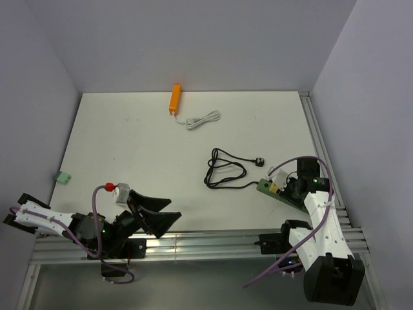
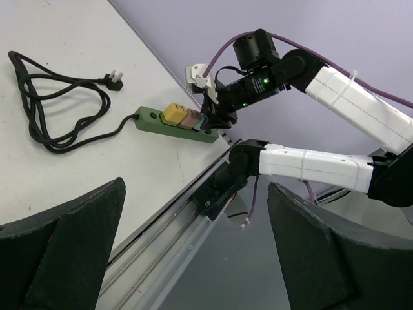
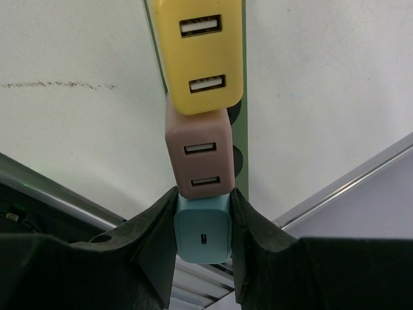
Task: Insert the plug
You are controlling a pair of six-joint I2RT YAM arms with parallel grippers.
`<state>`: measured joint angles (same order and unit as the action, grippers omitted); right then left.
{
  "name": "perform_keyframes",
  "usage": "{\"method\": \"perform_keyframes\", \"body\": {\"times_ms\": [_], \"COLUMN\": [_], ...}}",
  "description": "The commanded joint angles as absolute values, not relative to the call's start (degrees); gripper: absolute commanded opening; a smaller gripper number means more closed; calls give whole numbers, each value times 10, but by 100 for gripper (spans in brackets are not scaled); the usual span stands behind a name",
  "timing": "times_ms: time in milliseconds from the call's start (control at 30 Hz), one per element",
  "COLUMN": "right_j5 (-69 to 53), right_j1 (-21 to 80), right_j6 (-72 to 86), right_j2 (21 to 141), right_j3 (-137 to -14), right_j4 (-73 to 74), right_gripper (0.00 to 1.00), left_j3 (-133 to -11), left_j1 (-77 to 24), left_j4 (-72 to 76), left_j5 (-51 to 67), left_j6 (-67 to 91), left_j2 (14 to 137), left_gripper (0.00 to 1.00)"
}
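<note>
Wrist [image 2: 258, 82] tipped down — right jaws clamp blue charger [image 3: 202, 234].

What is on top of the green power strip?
A yellow charger, a pink charger and a light blue charger gripped by the right tool. Their pins underneath are covered.

Soft, even brightness throughout; only faint shadows hug the power strip [image 2: 150, 120]. Below it in the right wrist view, the near fingers [image 3: 271, 258] loom dark and blurred.
</note>
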<state>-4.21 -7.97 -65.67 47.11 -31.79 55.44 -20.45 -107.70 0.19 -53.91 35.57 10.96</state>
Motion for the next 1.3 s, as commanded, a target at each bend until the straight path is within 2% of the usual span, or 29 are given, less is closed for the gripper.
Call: {"method": "perform_keyframes", "body": {"times_ms": [0,233,433,567,767,1033,1267], "right_j5": [-45,-26,-1,68,83,34,20], "right_j1": [-98,-120,-117,-98,-88,-79,-24], "right_j6": [-751,-749,-777,-815,-817,-770,-735], "right_j2": [503,562,558,560,579,637,675], "right_j3": [-307,-323,-279,-238,-222,-312,-319], "right_j4": [499,485,481,504,496,483,481], "right_gripper": [0,0,0,0,0,0,0], "left_j3": [-202,-201,-199,-200,-200,-202,-200], "left_j1": [-1077,-1077,-1077,-1077,-1077,-1077,-1077], "left_j4": [22,16,8,5,2,2,10], "left_j5": [-543,-544,-550,-548,-550,-554,-555], "left_j6": [346,351,352,352,354,354,352], "left_j2": [105,98,85,83,81,84,85], "left_gripper": [97,97,97,97,97,97,97]}}
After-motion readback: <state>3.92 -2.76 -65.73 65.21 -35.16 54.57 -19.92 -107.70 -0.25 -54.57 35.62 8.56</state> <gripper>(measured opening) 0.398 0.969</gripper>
